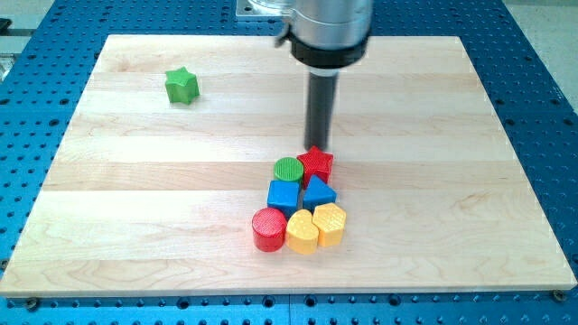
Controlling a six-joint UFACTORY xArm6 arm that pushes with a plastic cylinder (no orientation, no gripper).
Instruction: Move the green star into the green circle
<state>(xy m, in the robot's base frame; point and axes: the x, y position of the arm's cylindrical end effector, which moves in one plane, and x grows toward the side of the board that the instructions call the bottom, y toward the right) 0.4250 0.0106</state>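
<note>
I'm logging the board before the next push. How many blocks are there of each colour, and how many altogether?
Green: 2, the star alone at the view's upper left and the circle in the cluster
Red: 2, the star and the circle
Blue: 2, the cube and the triangle
Yellow: 2, the heart and the hexagon
Total: 8
My tip is at the red star's top edge.

The wooden board (135, 199) lies flat on a blue table (27, 117) full of little holes. A green star (181, 86) sits alone near the view's top left. Lower in the middle, seven blocks huddle together: a green circle (288, 169), a red star (316, 162), a blue square (284, 195), a blue triangle (318, 193), a red circle (268, 227), a yellow heart (302, 232) and a yellow hexagon (330, 223).
</note>
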